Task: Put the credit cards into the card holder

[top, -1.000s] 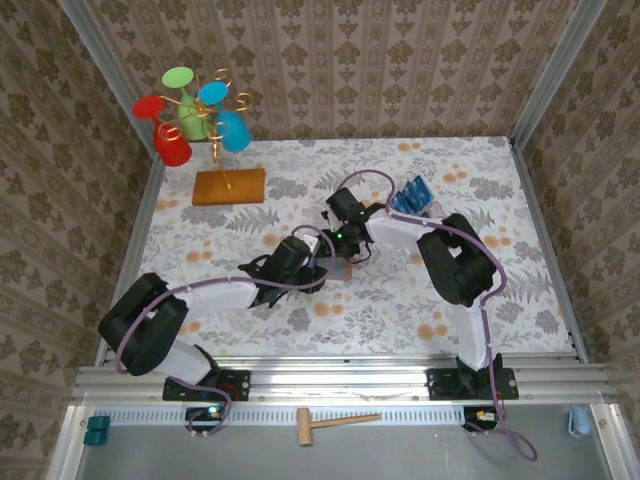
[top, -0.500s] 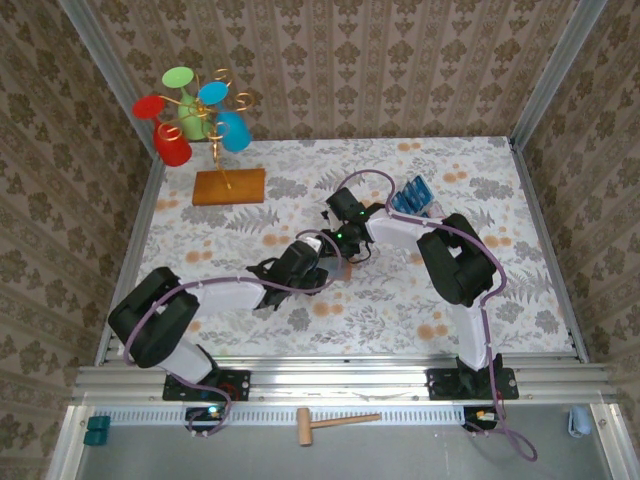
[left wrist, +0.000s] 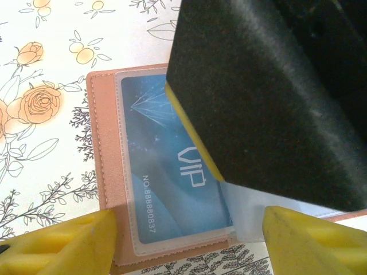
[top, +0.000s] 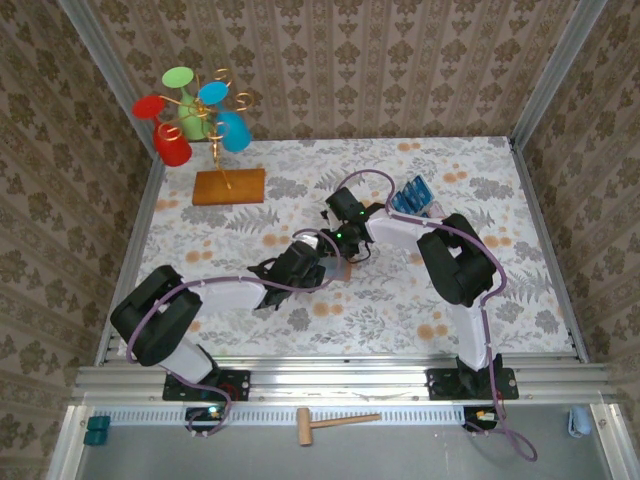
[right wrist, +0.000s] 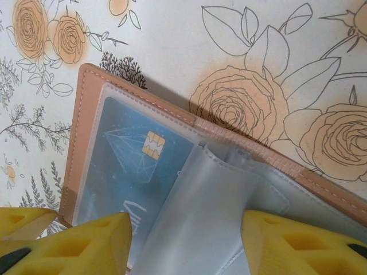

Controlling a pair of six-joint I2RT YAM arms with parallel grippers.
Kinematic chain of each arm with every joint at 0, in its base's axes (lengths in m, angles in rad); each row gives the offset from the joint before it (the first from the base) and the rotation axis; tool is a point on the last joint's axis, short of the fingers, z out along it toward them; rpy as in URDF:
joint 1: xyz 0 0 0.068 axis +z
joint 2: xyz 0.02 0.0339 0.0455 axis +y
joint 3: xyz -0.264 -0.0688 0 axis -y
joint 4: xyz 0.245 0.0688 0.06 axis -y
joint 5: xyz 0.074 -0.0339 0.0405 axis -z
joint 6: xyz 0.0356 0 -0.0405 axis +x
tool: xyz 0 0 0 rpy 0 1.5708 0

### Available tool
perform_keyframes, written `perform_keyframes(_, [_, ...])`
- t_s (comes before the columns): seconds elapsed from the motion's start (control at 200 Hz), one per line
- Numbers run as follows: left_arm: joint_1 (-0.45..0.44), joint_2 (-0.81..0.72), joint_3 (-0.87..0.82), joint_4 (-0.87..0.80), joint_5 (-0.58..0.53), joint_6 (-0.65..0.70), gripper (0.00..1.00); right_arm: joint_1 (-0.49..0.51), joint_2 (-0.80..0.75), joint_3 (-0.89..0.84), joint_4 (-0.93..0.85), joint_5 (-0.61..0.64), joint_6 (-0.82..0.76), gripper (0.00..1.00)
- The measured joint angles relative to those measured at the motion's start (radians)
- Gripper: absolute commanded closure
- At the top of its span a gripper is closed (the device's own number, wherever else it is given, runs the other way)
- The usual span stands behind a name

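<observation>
Card holder point(left wrist: 106, 154) lying open, blue credit card point(left wrist: 166, 177) inside clear sleeve point(left wrist: 129, 189)

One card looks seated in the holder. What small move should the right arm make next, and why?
Likely raise the right gripper straight up off the card holder: a blue card already lies inside its clear sleeve, the jaws stand open on nothing, and more cards wait nearby.

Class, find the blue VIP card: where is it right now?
In the left wrist view, the blue VIP card sits in the clear sleeve on the left page of the open card holder, which lies on the floral table.
</observation>
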Motion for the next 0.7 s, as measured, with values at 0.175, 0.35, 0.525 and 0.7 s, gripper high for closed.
perform_keyframes(0.175, [0.0, 0.0, 0.0, 0.004, 0.0, -0.007, 0.31, -0.013, -0.017, 0.003, -0.012, 0.0, 0.02, 0.38])
perform_keyframes(0.35, [0.0, 0.0, -0.001, 0.011, 0.0, -0.011, 0.31, -0.044, -0.061, 0.003, -0.01, 0.0, 0.046, 0.38])
perform_keyframes(0.525, [0.0, 0.0, -0.002, 0.012, 0.0, -0.014, 0.31, -0.062, -0.12, -0.023, 0.013, 0.001, 0.073, 0.38])
perform_keyframes(0.7, [0.0, 0.0, -0.002, 0.016, 0.0, -0.014, 0.31, -0.063, -0.134, -0.08, 0.039, -0.002, 0.101, 0.4])
